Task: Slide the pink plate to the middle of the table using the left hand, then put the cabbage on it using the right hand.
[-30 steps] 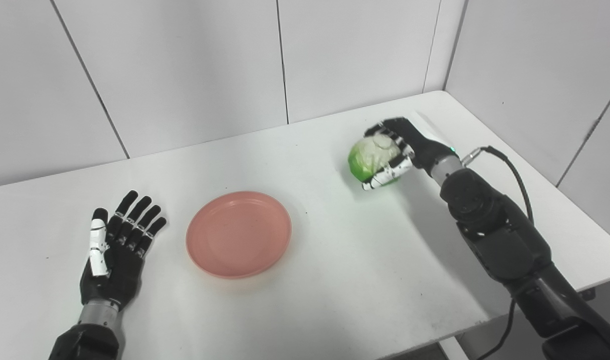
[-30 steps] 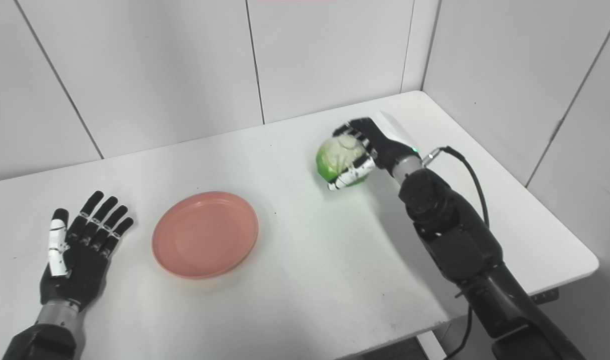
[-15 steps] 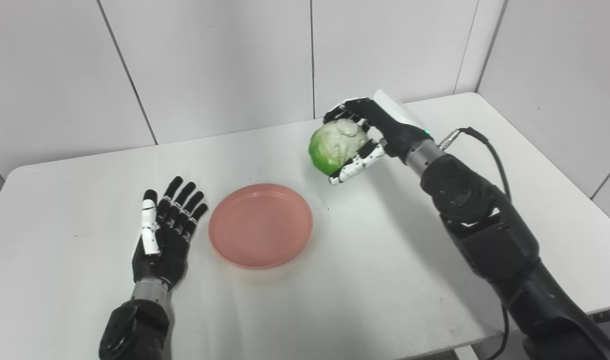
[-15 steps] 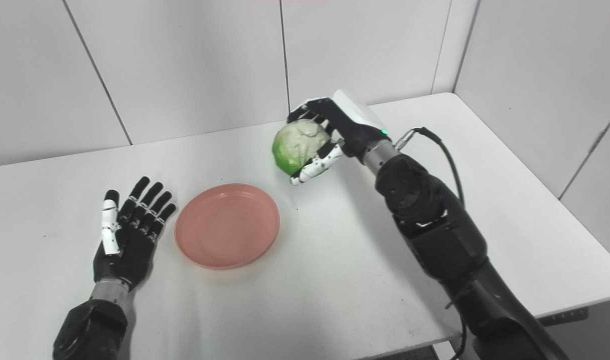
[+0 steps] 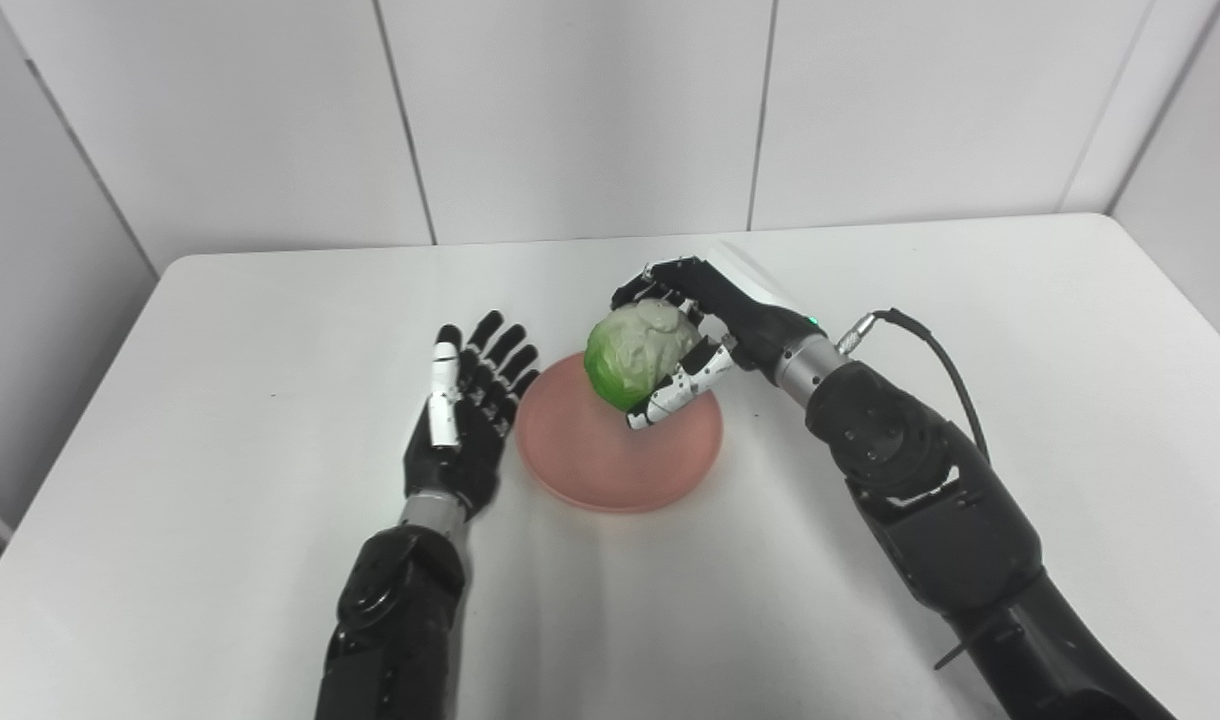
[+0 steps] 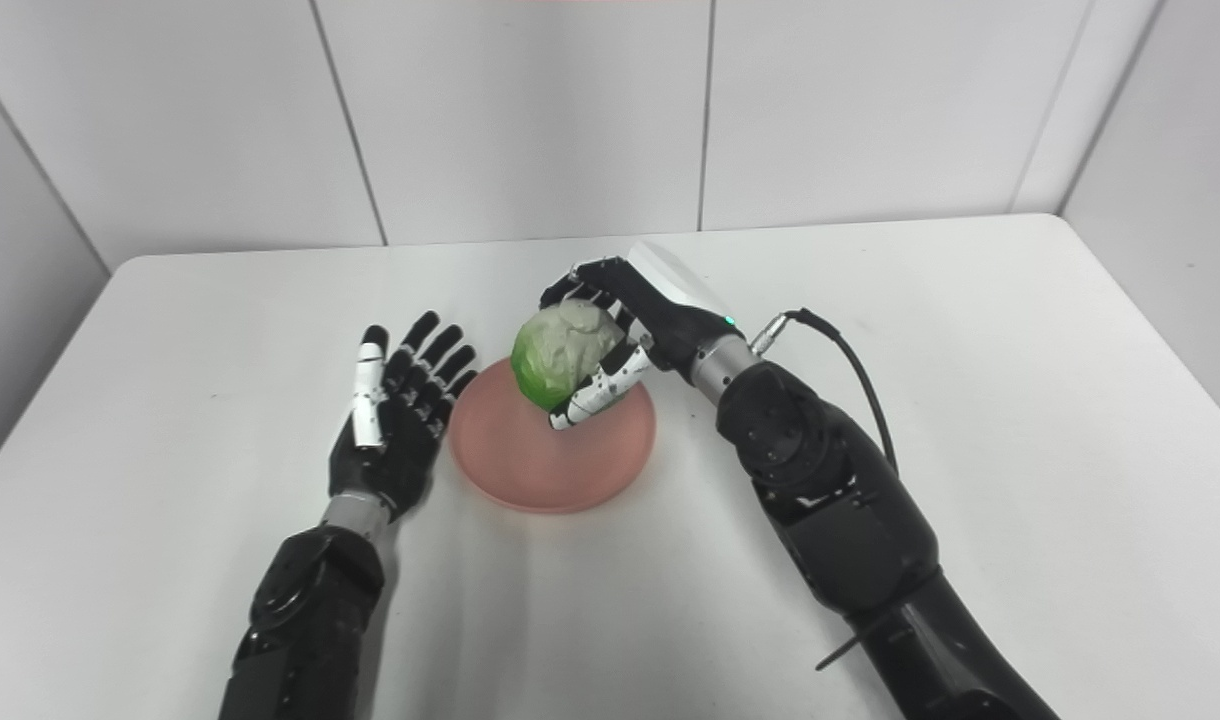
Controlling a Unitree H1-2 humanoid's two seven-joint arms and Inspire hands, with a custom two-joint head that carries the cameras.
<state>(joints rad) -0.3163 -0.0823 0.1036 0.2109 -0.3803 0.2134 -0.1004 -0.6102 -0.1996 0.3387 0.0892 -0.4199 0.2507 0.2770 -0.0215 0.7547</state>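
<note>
1. Pink plate (image 5: 610, 460) lies on the white table (image 5: 220, 420); we take it as our landmark
2. We see the cabbage (image 5: 638, 352) over the plate's far part, hiding that stretch of rim; whether it touches the plate we cannot tell
3. Our right hand (image 5: 705, 335) grips the cabbage, fingers curled over its top, thumb beneath
4. Our left hand (image 5: 465, 420) is held above the table just left of the plate, fingers spread, holding nothing; fingertip contact with the rim is unclear

Pink plate (image 5: 610, 465), green-white cabbage (image 5: 635, 355), white table (image 5: 220, 400).
</note>
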